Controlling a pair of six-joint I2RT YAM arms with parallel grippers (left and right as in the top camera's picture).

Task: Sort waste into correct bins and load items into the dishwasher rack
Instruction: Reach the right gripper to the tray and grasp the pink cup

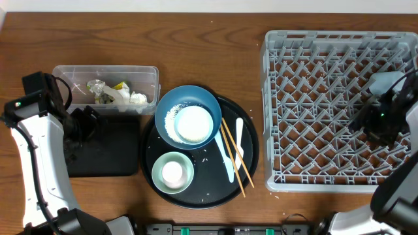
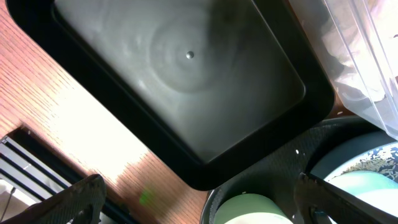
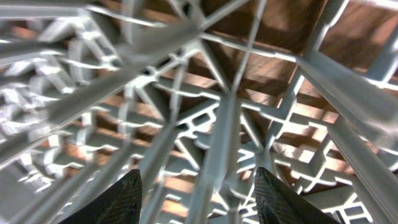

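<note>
Jaws wide and empty, the left gripper (image 2: 199,200) hangs almost straight down over the shallow black tray (image 1: 111,158) near the table's left edge. The right gripper (image 3: 198,199), fingers parted around nothing, reaches down into the dishwasher rack (image 1: 313,98) at the right edge.

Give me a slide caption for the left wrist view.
Left jaws spread open above the shallow black tray, clear tub and pale-green bowl at the frame's edges.

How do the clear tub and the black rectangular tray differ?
The clear tub is see-through with taller walls; the black rectangular tray is opaque and shallow. The tub holds tissue and a yellow-green packet; the tray looks bare. Both are rectangular with rounded corners, left of the round tray.
</note>
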